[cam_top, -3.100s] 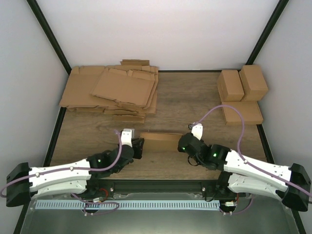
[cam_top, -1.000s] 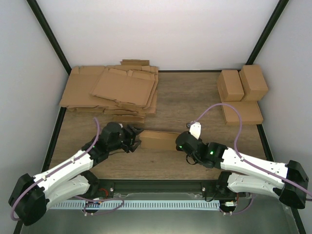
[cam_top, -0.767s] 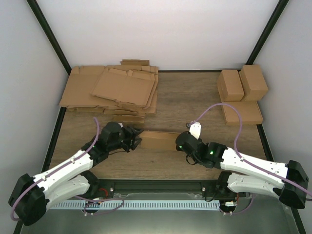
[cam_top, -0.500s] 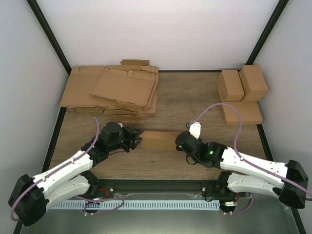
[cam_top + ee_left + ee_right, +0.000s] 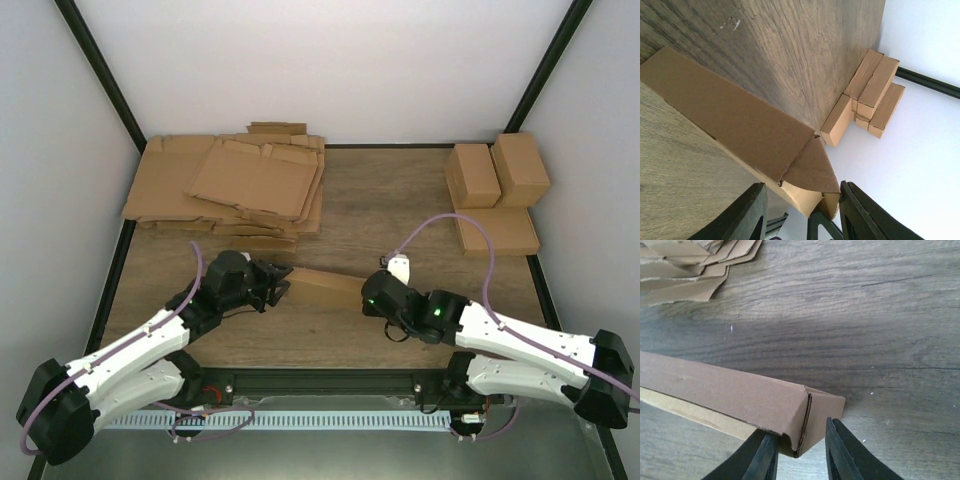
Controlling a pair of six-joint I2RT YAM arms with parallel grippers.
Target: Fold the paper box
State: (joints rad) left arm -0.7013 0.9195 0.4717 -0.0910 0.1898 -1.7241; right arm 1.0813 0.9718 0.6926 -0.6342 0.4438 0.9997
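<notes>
Paper box, just one, lies between left gripper and right gripper.

Left gripper part open; right gripper jaws parted.
</notes>
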